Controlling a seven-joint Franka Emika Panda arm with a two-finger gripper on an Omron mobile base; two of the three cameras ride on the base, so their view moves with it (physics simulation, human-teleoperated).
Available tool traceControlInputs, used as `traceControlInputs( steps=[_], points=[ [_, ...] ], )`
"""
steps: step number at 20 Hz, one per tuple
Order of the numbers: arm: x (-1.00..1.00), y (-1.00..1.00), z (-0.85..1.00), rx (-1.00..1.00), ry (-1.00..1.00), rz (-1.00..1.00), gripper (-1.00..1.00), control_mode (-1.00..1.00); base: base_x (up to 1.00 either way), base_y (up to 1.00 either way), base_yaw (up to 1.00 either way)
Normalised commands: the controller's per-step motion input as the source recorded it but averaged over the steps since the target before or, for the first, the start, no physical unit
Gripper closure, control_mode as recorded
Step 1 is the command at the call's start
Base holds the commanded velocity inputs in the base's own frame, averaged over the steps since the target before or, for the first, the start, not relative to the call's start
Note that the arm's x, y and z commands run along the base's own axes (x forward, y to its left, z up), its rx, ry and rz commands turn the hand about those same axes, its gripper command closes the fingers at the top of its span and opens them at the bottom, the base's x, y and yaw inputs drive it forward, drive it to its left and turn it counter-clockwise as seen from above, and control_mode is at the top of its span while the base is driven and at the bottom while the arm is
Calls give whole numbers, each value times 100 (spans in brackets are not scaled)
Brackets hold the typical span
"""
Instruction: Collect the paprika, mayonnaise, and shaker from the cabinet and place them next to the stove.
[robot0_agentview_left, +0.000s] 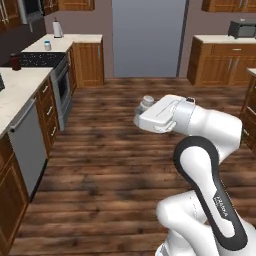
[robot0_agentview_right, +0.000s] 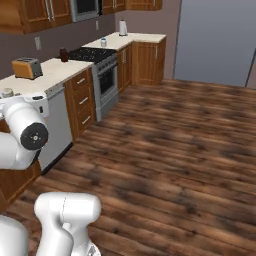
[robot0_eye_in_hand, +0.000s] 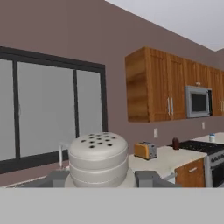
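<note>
My gripper (robot0_eye_in_hand: 103, 178) is shut on the shaker (robot0_eye_in_hand: 98, 159), a pale grey-white cylinder with a holed, rounded top, upright between the fingers. From the left base the shaker (robot0_agentview_left: 146, 103) sits at the tip of the gripper (robot0_agentview_left: 144, 109), out over the wooden floor, well apart from the counters. The paprika (robot0_agentview_left: 15, 61) stands on the counter just left of the black stove (robot0_agentview_left: 42, 60). Beyond the stove, the blue-lidded mayonnaise (robot0_agentview_left: 47, 45) rests on the counter. Brown wall cabinets (robot0_eye_in_hand: 157, 85) hang with doors shut.
A toaster (robot0_agentview_right: 27, 67) sits on the counter above the dishwasher (robot0_agentview_right: 57, 127). A paper-towel roll (robot0_agentview_left: 57, 28) stands in the far corner. A microwave (robot0_eye_in_hand: 197, 101) hangs over the stove. A grey door-like panel is at the back, with open wooden floor (robot0_agentview_right: 165, 145) between.
</note>
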Motion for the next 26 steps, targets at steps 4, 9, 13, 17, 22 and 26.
traceControlInputs(
  steps=[4, 9, 13, 17, 22, 26],
  points=[
    [0, 0, 0, 0, 0, 0, 100, 100, 100, 3, -27],
    [0, 0, 0, 0, 0, 0, 100, 100, 100, 0, -5],
    [0, 0, 0, 0, 0, 0, 100, 100, 100, 0, 5],
    [0, 0, 0, 0, 0, 0, 100, 100, 100, 0, 17],
    [0, 0, 0, 0, 0, 0, 100, 100, 100, 0, 24],
    [0, 0, 0, 0, 0, 0, 100, 100, 100, 0, 28]
  ],
)
